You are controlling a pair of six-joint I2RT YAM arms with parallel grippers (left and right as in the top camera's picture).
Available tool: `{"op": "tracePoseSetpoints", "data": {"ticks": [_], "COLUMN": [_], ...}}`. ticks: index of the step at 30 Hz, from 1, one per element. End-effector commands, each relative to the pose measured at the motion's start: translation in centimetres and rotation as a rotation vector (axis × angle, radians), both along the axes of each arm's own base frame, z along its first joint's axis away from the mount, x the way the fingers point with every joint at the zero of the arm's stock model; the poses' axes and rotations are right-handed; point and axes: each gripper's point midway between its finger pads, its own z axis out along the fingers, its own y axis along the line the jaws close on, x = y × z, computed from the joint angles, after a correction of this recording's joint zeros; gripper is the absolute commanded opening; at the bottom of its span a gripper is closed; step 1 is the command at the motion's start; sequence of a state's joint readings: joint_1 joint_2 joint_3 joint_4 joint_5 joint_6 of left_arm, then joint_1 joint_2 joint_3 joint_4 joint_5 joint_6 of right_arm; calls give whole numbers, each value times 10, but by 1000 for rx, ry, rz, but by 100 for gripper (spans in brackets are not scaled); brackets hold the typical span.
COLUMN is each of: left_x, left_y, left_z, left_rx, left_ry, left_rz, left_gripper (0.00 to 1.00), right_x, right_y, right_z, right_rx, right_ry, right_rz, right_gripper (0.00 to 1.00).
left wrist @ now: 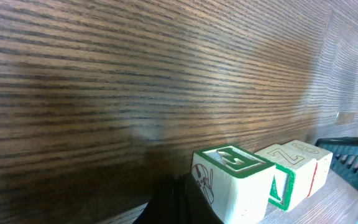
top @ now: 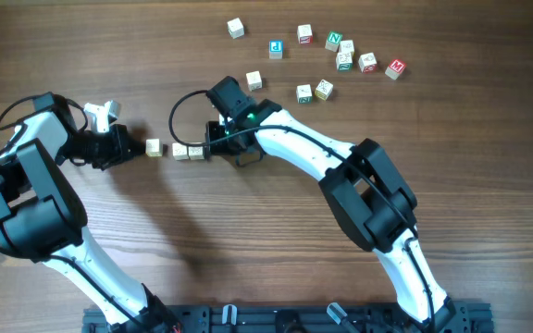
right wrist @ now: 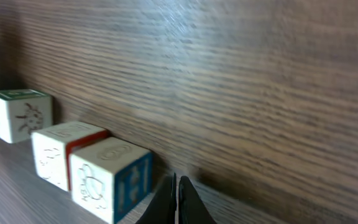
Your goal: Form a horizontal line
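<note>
Table [top: 248,268], wood grain, bare on the near side apart from the two arm bases.

Mid-table: the line [top: 181,151], three pale cubes running left to right between the two grippers. Not closed up yet. The right-hand pair [right wrist: 89,163] sit touching. The green cube [left wrist: 229,182] at the left end stands a little apart from them; the gap shows overhead and in the right wrist view.

Left gripper [left wrist: 174,202]: low at the table, fingers apparently pressed together, nothing held. Tip just beside the green cube's outer face; contact not certain. Judged reason: closed fingers make a blunt pusher for sliding that cube rightward along the row.

Right gripper [right wrist: 176,200]: fingers closed to a thin slit, empty, down near the surface at the pair's right end. Overhead, it sits just beside the last cube. Likely acting as a backstop so the pair doesn't skid when pushed from the other side.

The two arms face each other along the row's axis, which suits squeezing it shut and keeping it straight.

Far side: loose cubes [top: 344,57] with coloured letters scattered upper right, well apart from the line; one plain-topped cube [top: 254,80] lies closer, beyond the right wrist.
</note>
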State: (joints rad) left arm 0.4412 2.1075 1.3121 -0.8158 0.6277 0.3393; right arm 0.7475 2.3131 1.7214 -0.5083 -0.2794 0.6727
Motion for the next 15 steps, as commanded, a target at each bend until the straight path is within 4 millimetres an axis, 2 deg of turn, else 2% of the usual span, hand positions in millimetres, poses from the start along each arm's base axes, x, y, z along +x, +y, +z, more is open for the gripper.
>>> {"op": "tracePoseSetpoints", "data": {"ticks": [1,7,15], "left_x": [-19,-19,-19], "left_y": [9,9,9], "left_z": [-22,-22,-22], "left_rx": [73,73,73], "left_ry": [80,80,80], "left_rz": [-21,-21,-21], "left_gripper": [4,4,4], "right_x": [-9,-17,-18], "right_y": [11,21,28], "right_z": [6,9,10], "right_rx": [58,106,142], "right_ry": [42,77,88], "right_rz": [5,33,36], "right_gripper": [4,4,4]}}
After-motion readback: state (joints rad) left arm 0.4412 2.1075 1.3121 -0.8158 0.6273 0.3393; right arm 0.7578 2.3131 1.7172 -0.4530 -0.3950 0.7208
